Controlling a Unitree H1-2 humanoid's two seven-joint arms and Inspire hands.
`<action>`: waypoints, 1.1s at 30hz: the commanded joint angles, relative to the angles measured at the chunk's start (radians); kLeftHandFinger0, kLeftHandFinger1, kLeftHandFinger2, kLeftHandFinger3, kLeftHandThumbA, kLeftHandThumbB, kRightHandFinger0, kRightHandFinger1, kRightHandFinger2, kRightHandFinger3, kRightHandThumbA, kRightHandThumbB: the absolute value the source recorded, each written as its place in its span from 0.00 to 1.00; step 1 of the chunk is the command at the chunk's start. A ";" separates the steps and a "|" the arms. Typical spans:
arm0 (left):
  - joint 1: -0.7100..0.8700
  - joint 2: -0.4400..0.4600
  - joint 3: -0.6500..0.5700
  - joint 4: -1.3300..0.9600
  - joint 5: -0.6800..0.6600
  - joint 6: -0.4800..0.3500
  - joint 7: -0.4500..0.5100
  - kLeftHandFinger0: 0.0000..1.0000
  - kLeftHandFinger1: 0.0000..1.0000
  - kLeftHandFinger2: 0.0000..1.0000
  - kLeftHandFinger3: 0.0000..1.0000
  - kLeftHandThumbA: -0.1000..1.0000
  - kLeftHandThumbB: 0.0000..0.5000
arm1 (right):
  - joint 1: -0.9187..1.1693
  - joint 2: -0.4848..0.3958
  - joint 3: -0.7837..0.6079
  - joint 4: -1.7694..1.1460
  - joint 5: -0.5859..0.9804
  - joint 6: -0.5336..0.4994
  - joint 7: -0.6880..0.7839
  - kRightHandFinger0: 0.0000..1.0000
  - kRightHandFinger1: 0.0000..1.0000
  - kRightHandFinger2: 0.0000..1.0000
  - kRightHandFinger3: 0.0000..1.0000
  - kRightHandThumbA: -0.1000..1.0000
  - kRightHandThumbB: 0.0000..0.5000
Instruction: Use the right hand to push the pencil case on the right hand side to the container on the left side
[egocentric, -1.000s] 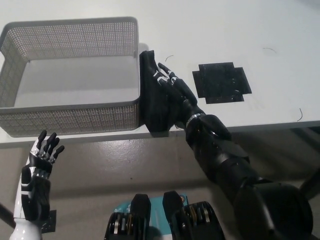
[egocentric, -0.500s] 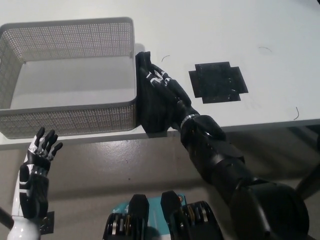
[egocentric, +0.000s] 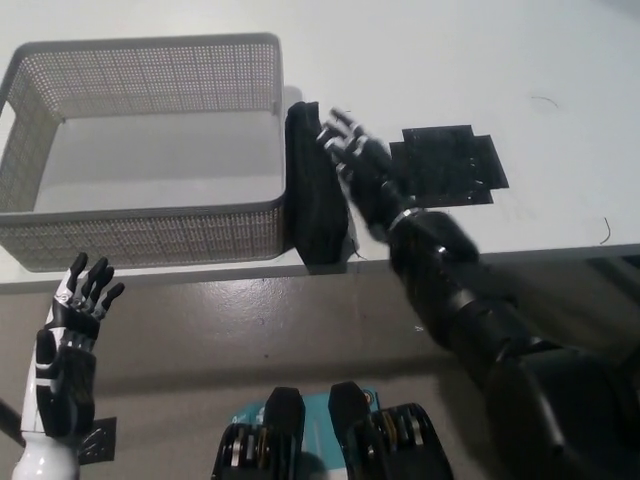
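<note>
While blurred, right hand shows fingers spread beside pencil case | case touches container, centre | left hand spread, lower left, wrist cut off

White counter, front edge running across the lower middle of the view. On it, at left: grey mesh container, rectangular, open top, sitting close to the front edge. Black pencil case lies right beside the container's right wall, touching or nearly so, near end w/ a corner at the counter edge. To the right of that, a flat black cross-shaped patch on the surface. A few thin dark squiggle marks at far right
</note>
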 joint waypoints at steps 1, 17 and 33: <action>-0.012 0.012 0.003 -0.031 -0.009 -0.022 -0.009 1.00 1.00 1.00 1.00 1.00 0.81 | -0.086 -0.054 -0.017 -0.058 0.010 -0.107 0.024 1.00 1.00 1.00 1.00 1.00 0.79; -0.022 0.018 -0.001 -0.032 0.004 -0.025 -0.011 1.00 1.00 1.00 1.00 1.00 0.82 | -0.058 -0.108 -0.029 -0.197 0.015 -0.125 0.056 1.00 1.00 1.00 1.00 1.00 0.81; -0.043 0.039 0.013 -0.033 0.011 -0.013 -0.004 1.00 1.00 1.00 1.00 1.00 0.85 | 0.571 -0.148 0.071 -1.425 -0.006 0.131 0.039 1.00 1.00 1.00 1.00 1.00 0.82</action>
